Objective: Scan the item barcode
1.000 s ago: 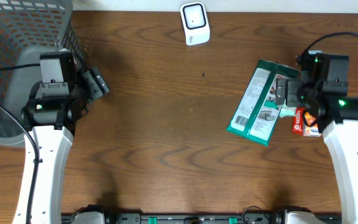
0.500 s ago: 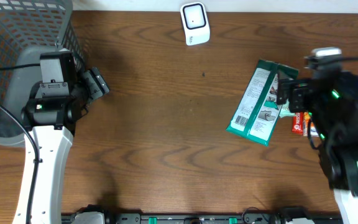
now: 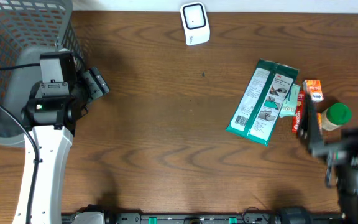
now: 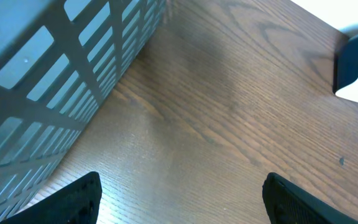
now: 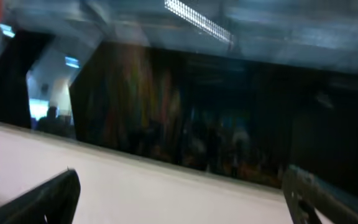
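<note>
A green packet lies flat at the right of the table, with a white barcode label at its lower left corner. A white scanner stands at the back centre. My left gripper hovers beside the basket, open and empty, and the left wrist view shows its jaws wide apart over bare wood. My right arm is a blur at the lower right, apart from the packet. The right gripper is open and empty, its camera facing the room rather than the table.
A grey mesh basket fills the back left corner. Right of the packet sit a small teal item, a red box, an orange box and a green-lidded jar.
My right arm has swung up and away from above the packet toward the lower right, uncovering the orange box and the jar. The left arm has stayed still.
</note>
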